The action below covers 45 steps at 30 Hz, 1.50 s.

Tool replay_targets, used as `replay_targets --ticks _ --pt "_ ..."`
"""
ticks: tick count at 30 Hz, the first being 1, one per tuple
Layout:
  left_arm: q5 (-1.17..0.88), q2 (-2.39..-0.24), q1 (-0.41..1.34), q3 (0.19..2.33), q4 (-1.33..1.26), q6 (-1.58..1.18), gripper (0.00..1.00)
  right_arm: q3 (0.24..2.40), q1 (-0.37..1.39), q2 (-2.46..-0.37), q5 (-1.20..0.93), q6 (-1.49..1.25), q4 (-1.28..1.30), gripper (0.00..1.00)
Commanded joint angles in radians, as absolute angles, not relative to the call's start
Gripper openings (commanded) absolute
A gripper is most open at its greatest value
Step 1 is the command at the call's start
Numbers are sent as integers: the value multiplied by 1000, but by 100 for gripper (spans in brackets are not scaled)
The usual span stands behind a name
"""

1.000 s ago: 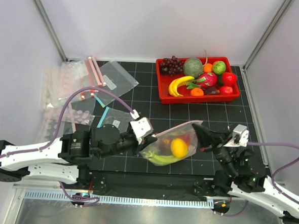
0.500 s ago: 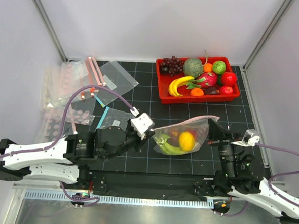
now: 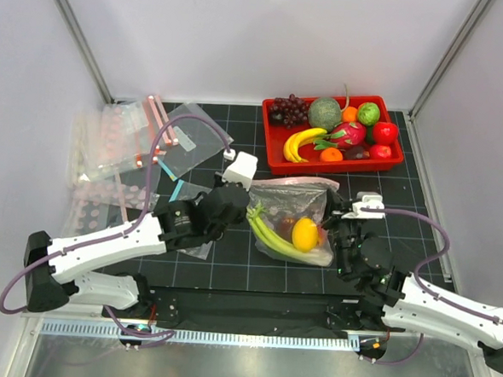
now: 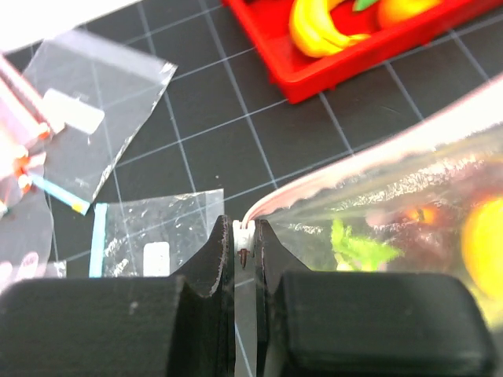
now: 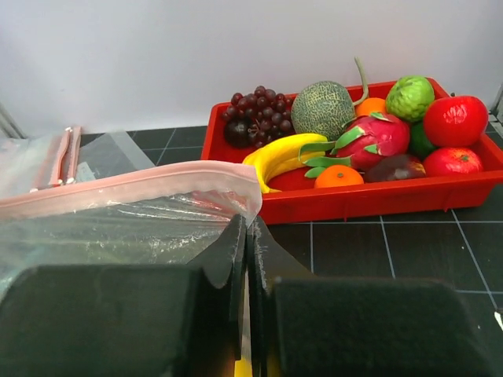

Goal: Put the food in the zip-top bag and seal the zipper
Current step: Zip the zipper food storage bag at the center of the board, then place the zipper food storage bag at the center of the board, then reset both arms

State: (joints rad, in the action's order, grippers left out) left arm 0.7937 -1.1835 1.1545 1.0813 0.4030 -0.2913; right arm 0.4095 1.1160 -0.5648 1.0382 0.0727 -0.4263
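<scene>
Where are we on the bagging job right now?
Done: the lemon and celery lie inside the zip-top bag. In hand: the left tool and right tool are each shut on one end of the zipper, with the mouth stretched between them. Left: pressing the strip closed; I cannot tell whether any of it is sealed.

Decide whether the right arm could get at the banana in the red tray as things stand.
Probably not yet. The banana lies uncovered in the red tray, but the right gripper is shut on a corner of the zip-top bag and must let go first.
</scene>
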Motion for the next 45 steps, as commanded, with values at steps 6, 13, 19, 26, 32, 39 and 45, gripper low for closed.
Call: replay_targets --ticks 6,13,19,26,32,39,45 --pt "844 -1186 1088 1129 462 -359 12 440 1072 -490 1141 42 -453 34" --pt "834 -1170 1086 1106 439 -371 73 463 1072 -468 1045 -25 -341 81" --pt "894 -1186 1075 1124 491 -423 92 544 1072 -572 1069 -90 -252 93" --pt "923 -1027 1072 1006 372 -434 93 597 1072 -679 1293 -219 -268 99" --pt "1095 -917 1072 851 188 -410 100 713 1072 -764 1446 -408 -63 100" --pt "1063 -888 1069 810 123 -388 100 729 1072 -801 1447 -422 -35 99" --pt "1055 -897 1068 811 124 -388 100 719 1072 -799 1450 -417 -46 100"
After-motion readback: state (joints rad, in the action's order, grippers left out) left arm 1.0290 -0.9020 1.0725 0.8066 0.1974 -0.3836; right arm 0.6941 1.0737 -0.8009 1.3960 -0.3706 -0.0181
